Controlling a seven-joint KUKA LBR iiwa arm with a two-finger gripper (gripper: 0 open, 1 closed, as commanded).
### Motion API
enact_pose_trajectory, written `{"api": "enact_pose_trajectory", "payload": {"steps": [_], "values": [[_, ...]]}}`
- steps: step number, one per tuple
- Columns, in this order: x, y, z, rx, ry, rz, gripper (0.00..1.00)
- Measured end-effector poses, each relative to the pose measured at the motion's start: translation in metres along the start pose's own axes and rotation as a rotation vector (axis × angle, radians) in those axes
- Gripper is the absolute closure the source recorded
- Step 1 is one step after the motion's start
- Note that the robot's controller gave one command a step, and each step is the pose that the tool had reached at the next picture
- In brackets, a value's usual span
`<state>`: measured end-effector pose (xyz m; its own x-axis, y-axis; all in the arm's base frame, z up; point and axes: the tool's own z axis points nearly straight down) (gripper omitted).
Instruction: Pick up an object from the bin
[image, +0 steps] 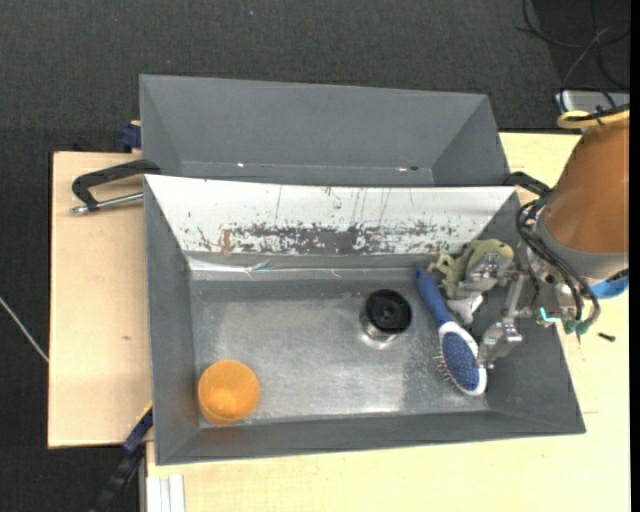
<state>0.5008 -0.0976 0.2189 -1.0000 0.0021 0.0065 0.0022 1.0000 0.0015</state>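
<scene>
My gripper (492, 292) hangs low over the bin's right side, against the right wall. Just left of it and below lies a blue hairbrush (460, 360), with its oval, white-rimmed head toward the front and its blue handle running up to the back left, beside the gripper. The gripper's metal parts come close to the brush's head and handle; I cannot tell whether they touch. A black round knob-like thing (385, 311) on a shiny base sits in the middle of the floor, left of the brush.
An orange ball (229, 390) rests in the front left corner, far from the gripper. The arm with its orange cover comes in over the right rim. The bin's walls slope steeply inward.
</scene>
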Motion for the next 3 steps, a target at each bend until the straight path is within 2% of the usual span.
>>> {"api": "enact_pose_trajectory", "payload": {"steps": [1,2,3], "values": [[-0.044,0.024,0.111,0.0,-0.003,-0.23,0.0],[-0.061,0.064,0.133,0.006,-0.024,-0.247,0.0],[-0.065,0.064,0.128,0.007,-0.044,-0.247,1.0]]}}
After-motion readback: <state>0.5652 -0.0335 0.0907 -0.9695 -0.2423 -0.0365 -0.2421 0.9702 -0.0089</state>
